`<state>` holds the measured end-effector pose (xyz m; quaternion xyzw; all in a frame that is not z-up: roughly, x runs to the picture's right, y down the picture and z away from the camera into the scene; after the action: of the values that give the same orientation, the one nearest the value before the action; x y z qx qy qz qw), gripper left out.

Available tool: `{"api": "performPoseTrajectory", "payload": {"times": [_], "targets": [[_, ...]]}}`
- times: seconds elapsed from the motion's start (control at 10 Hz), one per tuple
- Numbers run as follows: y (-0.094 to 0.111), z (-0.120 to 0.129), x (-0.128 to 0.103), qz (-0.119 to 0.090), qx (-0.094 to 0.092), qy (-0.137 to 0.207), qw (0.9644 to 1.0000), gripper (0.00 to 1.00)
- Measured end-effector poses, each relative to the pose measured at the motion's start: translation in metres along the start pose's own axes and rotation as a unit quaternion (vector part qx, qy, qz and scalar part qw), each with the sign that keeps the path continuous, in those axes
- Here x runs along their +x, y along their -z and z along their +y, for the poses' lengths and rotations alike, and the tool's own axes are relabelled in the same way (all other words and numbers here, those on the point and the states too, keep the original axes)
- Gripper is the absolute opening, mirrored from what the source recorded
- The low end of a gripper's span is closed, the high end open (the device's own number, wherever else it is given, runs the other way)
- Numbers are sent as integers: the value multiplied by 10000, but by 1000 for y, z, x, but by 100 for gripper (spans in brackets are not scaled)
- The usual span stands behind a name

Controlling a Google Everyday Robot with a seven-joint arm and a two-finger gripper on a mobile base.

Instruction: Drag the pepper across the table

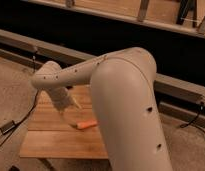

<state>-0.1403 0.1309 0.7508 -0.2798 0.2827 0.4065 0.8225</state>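
Observation:
The pepper (86,124) is a slim orange vegetable lying on the light-brown wooden table (51,142), near the middle of the part that shows. My gripper (71,104) hangs at the end of the white arm (121,95), above and to the left of the pepper and well above the tabletop. It does not visibly touch the pepper. The arm's big elbow covers the right half of the table.
A dark metal rail (26,42) runs behind the table. A black cable and small box (7,127) lie on the carpet at the left. The table's front edge is near the bottom of the view.

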Motion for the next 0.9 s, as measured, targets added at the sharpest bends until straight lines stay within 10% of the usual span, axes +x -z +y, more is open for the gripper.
{"api": "performPoseTrajectory", "payload": {"times": [0.4,0.9], "targets": [[-30,-45,-5,184,118,1343,9907,65],[-47,-16,-25,177,-27,2163,9762,65]]}}
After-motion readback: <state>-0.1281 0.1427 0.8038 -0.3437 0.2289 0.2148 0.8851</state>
